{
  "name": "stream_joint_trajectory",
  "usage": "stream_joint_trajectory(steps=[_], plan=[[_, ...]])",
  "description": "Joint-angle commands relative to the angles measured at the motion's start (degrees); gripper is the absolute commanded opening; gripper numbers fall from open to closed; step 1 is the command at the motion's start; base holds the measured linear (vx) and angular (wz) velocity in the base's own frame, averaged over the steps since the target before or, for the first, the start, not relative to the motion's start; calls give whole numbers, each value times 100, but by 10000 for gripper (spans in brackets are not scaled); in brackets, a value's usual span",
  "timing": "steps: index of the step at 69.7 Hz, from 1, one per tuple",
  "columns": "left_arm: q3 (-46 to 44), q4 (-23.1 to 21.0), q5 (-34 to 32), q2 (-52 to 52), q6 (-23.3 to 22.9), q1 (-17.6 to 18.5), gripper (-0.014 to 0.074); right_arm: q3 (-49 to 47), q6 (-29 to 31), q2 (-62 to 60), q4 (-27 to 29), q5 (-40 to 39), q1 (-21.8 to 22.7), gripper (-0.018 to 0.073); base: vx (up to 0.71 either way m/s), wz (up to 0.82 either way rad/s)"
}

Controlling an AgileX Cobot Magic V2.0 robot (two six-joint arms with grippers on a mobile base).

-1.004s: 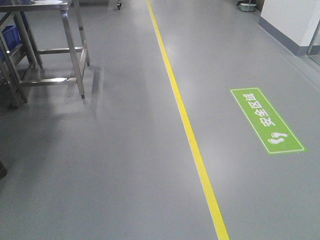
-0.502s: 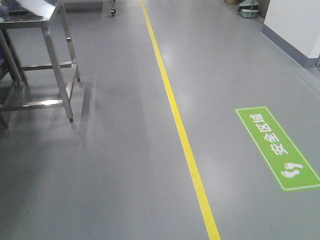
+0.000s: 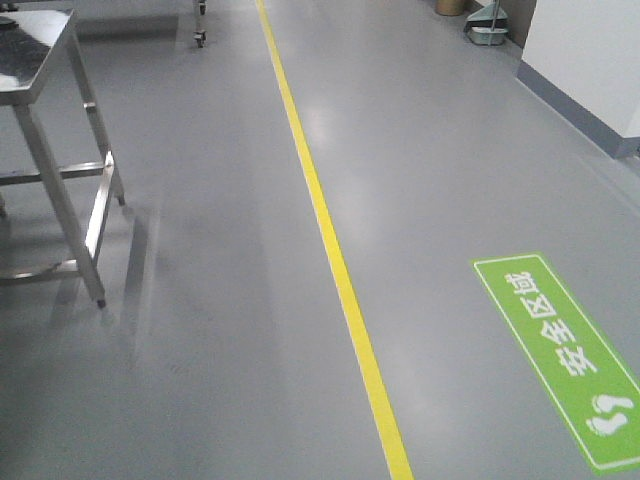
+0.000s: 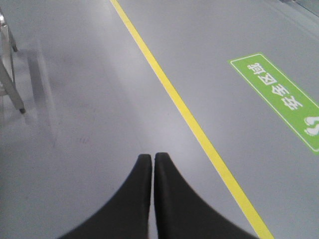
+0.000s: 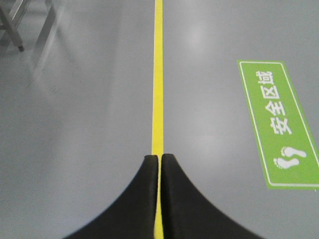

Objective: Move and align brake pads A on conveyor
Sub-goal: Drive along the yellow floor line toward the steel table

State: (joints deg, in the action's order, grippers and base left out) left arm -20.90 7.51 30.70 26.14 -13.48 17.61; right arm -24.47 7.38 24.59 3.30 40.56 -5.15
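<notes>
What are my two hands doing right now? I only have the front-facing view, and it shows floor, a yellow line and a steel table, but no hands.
Observer: The left hand is shut, with its fingertips touching and nothing between them.
Operator: And the right one?
Observer: The right hand is shut and empty too. In its wrist view the tips sit right over the yellow line.
Operator: Do the wrist cameras see any brake pads or the conveyor?
Observer: No. Neither wrist view shows them. Under both hands there is only floor, grey under the left and with the yellow line under the right.
</notes>
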Motion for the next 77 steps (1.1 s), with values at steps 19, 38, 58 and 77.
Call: stream_joint_trajectory(steps=[19,38,58,77], plan=[[-160,8,-363,37,-20,38,-6,-153,38,45,-22,-347,12,-3,58,-4],[-160,8,-357,37,-20,38,-6,-153,38,45,-22,-352,12,-3,58,0],[-160,8,-357,37,-20,38,-6,-153,38,45,-22,-333,12,-3,56,1],[-160,8,-360,37,-20,38,-6,-153,38,45,-22,-338,12,-3,55,2]])
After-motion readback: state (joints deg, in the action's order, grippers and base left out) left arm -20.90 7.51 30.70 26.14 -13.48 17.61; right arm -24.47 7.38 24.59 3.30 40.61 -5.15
